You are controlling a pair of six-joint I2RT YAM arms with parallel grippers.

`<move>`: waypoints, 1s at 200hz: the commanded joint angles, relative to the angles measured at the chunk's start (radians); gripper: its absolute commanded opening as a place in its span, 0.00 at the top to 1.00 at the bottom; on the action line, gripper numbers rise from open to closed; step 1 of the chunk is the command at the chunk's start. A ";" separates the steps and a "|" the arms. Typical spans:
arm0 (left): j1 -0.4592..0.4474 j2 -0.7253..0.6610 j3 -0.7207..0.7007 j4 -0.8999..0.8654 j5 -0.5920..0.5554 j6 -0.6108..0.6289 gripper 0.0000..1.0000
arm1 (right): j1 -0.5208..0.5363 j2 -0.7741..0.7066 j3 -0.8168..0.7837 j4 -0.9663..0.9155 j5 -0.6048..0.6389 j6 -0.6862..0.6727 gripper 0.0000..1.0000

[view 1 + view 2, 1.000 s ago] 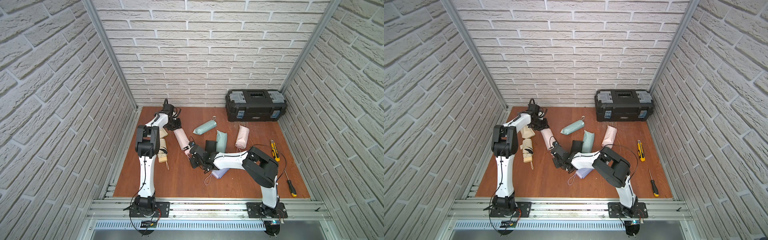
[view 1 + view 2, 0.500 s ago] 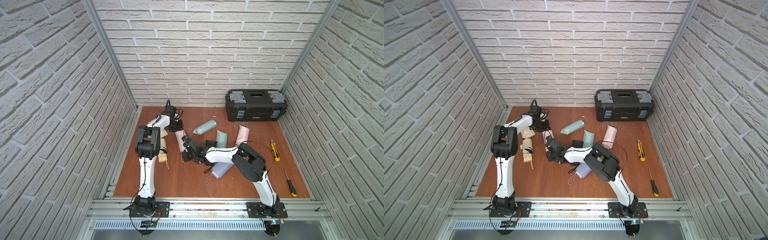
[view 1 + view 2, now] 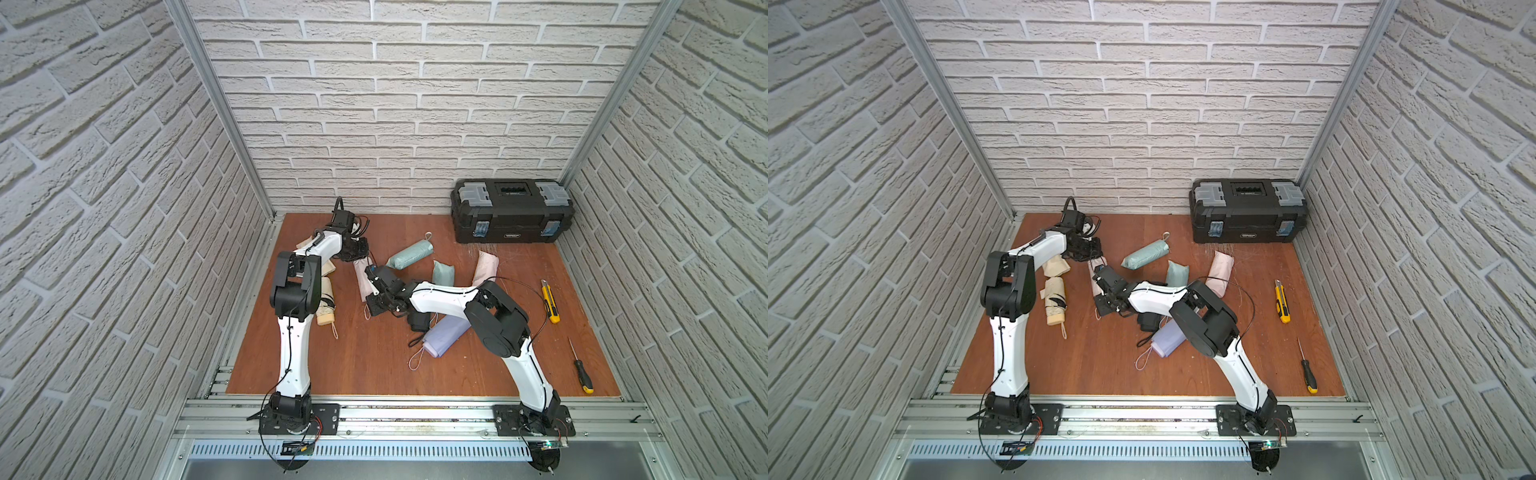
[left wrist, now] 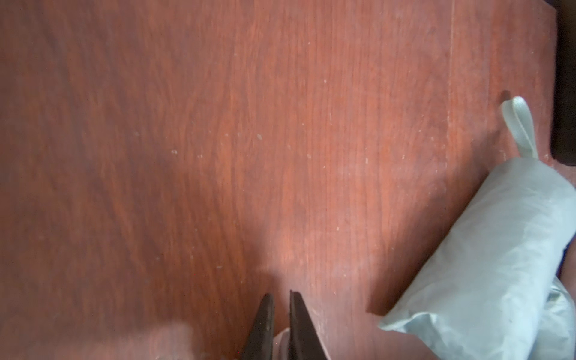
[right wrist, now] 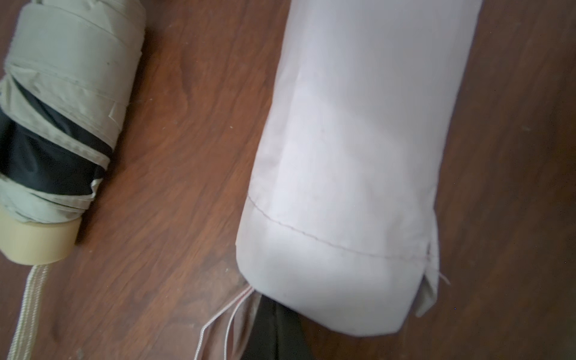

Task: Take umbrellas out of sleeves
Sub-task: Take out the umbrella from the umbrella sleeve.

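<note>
The right hand (image 3: 372,302), pressed together, has reached the mouth of the pale pink fabric sleeve (image 3: 361,277) as the left hand (image 3: 359,257) pinches its upper end, readying extraction.

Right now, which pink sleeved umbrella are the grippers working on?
The pink one left of centre, with the left gripper at its far end and the right gripper at its near end; the other pink one lies apart, near the toolbox.

Pink sleeve (image 5: 343,156) plump, lying flat; beige umbrella (image 5: 68,93) bare beside it
</note>
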 commanded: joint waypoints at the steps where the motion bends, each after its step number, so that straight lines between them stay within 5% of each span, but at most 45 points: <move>1: -0.025 -0.031 -0.040 -0.109 0.030 0.010 0.90 | -0.045 -0.009 -0.008 -0.028 0.069 -0.033 0.97; 148: -0.101 -0.001 -0.086 -0.148 0.034 0.021 0.92 | -0.081 0.046 0.181 -0.145 0.045 -0.093 0.97; 200: -0.052 0.009 0.020 -0.189 -0.024 0.013 0.78 | -0.073 -0.059 0.034 -0.116 0.042 -0.083 0.97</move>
